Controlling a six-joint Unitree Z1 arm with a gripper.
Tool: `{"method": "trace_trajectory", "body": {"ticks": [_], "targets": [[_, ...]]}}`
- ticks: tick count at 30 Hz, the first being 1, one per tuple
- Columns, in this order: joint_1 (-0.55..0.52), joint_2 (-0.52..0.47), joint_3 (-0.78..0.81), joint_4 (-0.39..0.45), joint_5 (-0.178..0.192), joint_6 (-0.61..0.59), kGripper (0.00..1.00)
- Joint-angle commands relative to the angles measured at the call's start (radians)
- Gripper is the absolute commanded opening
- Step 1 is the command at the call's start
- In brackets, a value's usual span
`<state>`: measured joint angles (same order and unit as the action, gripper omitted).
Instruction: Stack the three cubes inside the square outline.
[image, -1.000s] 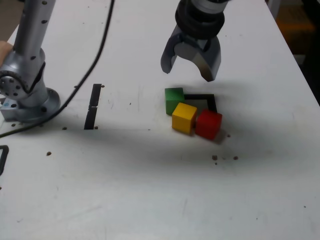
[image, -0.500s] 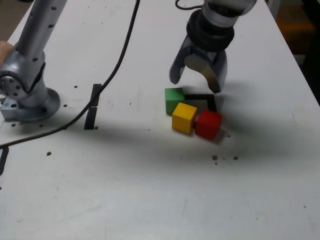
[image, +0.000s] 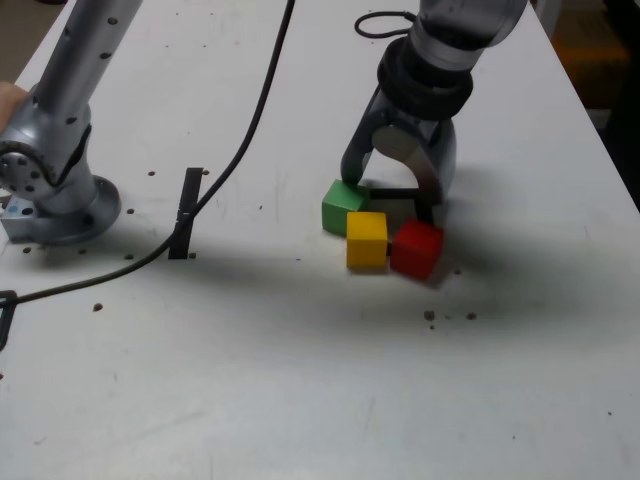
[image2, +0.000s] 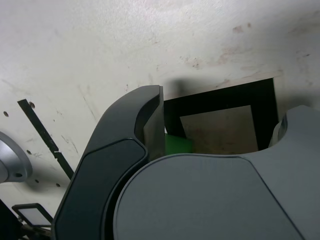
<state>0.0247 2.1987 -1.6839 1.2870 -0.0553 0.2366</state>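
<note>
The three cubes sit in a tight cluster at the near edge of the square outline (image: 424, 209): green (image: 342, 207) on the exterior view's left, yellow (image: 367, 240) in front, red (image: 416, 249) on the right. My gripper (image: 392, 190) is down at the table, open, straddling the outline with nothing between its fingers. One fingertip (image: 351, 178) is against the green cube's far side. In the wrist view the black frame (image2: 220, 97) and its pale interior lie between the fingers (image2: 131, 127), and a sliver of the green cube (image2: 177, 145) shows beside one of them.
A straight black tape strip (image: 187, 212) lies to the exterior view's left of the cubes. The arm's base (image: 55, 195) stands at the far left, with a black cable (image: 240, 150) draped across the table. Small dark specks dot the white tabletop (image: 300, 380).
The gripper came down and forward onto the square outline, narrowing slightly. The green cube was nudged toward the exterior view's left and turned; the yellow cube turned a little too.
</note>
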Motion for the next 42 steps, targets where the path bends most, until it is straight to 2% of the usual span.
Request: {"method": "trace_trajectory", "body": {"ticks": [1, 15, 27, 35, 42], "targets": [[-0.003, -0.001, 0.004, -0.001, -0.007, -0.005, 0.85], [0.005, -0.052, 0.062, -0.018, -0.021, -0.065, 0.85], [0.020, -0.070, 0.145, -0.019, -0.061, -0.117, 0.85], [0.020, -0.077, 0.195, -0.019, -0.102, -0.132, 0.85], [0.019, -0.112, 0.268, -0.028, -0.124, -0.149, 0.85]]}}
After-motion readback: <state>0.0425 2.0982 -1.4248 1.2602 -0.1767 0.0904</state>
